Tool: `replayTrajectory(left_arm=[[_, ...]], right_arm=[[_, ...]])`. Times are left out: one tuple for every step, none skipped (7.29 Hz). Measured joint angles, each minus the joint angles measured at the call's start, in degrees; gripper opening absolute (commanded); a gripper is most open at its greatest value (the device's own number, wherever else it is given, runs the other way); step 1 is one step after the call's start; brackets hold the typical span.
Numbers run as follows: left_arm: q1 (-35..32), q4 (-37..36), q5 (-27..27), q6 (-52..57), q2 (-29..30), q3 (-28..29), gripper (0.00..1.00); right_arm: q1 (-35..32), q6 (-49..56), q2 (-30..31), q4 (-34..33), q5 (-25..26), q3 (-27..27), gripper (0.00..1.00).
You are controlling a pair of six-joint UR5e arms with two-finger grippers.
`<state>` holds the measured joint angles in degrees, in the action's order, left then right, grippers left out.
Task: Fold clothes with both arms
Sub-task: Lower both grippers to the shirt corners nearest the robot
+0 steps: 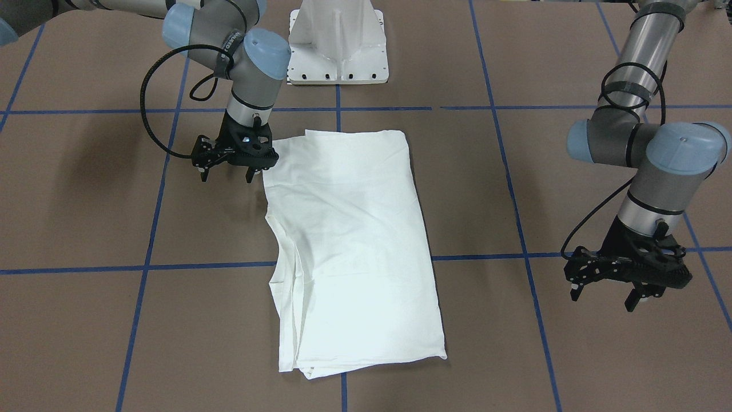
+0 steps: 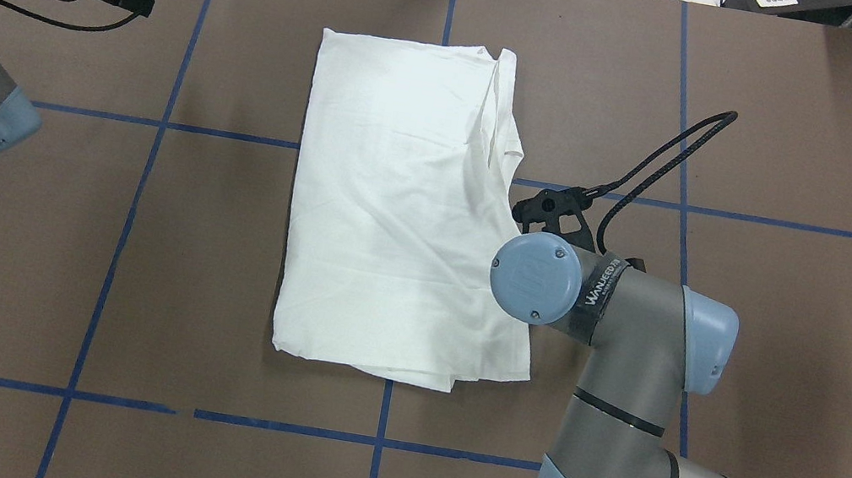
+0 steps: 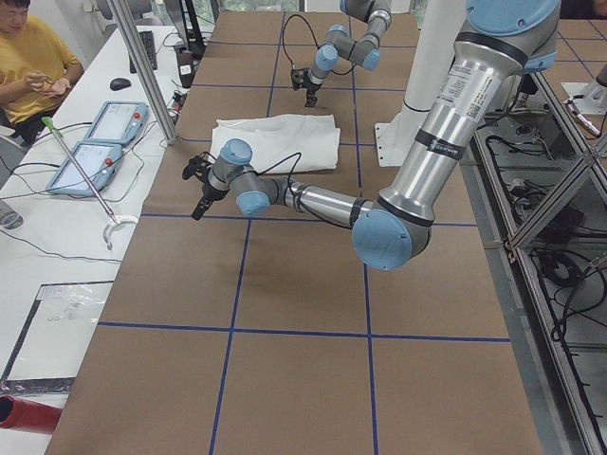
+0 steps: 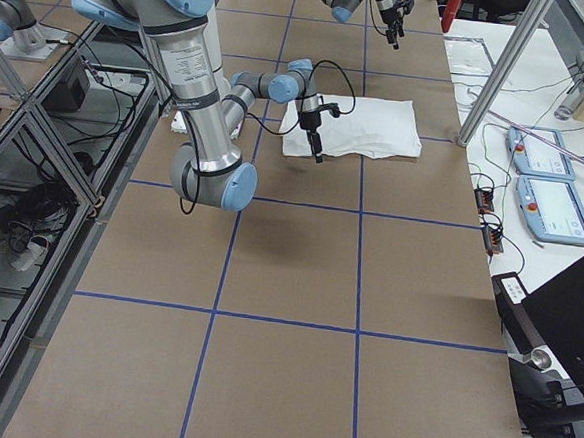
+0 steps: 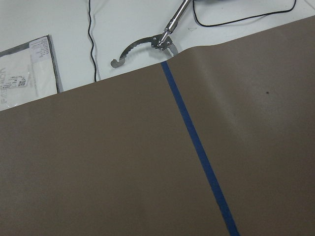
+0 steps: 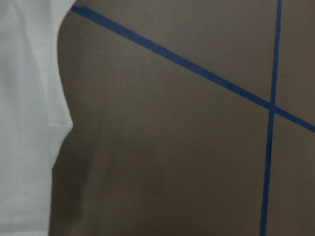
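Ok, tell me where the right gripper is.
In the front-facing view the right gripper sits on the view's left, open, just beside the T-shirt's upper left corner.

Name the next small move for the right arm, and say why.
Probably shift the right pincer sideways onto the nearest corner of the shirt and lower it to pinch. It hangs open and empty just beside that edge, while the left pincer, also open, is far off.

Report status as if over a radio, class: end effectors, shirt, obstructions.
Left end effector open, empty, off to the side. Right end effector open, empty, beside the T-shirt edge. T-shirt folded to a rectangle, lying flat. Nothing on top of it.
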<state>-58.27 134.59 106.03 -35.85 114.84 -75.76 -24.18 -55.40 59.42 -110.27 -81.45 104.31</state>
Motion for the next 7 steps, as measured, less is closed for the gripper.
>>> replayTrajectory(left_arm=[[0.1,-0.1,2.0,-1.5,-0.3,-1.4,1.0],[0.7,-0.3,3.8,-4.0,-1.4,-4.0,1.0],[2.4,-0.5,4.8,-7.0,-3.7,-8.3,1.0],[5.4,-0.7,5.1,-10.1,-7.2,-13.8,1.0],[9.0,-0.7,5.0,-13.5,-11.0,-19.6,1.0],[13.2,-0.8,4.3,-17.9,-14.6,-25.2,1.0],[18.3,-0.8,2.2,-23.8,-17.3,-29.4,1.0]], right_arm=[[-0.3,-1.2,0.8,3.1,-1.4,2.2,1.0],[-0.4,-3.6,2.5,9.5,-3.8,4.4,1.0],[-0.3,-7.6,5.1,17.2,-5.4,6.0,1.0],[0.5,-14.0,7.4,24.1,-5.9,6.8,1.0],[2.4,-21.3,9.1,29.2,-5.0,7.3,1.0],[5.2,-27.0,10.1,31.7,-2.5,7.9,1.0],[7.7,-31.4,10.8,32.7,0.1,8.7,1.0]])
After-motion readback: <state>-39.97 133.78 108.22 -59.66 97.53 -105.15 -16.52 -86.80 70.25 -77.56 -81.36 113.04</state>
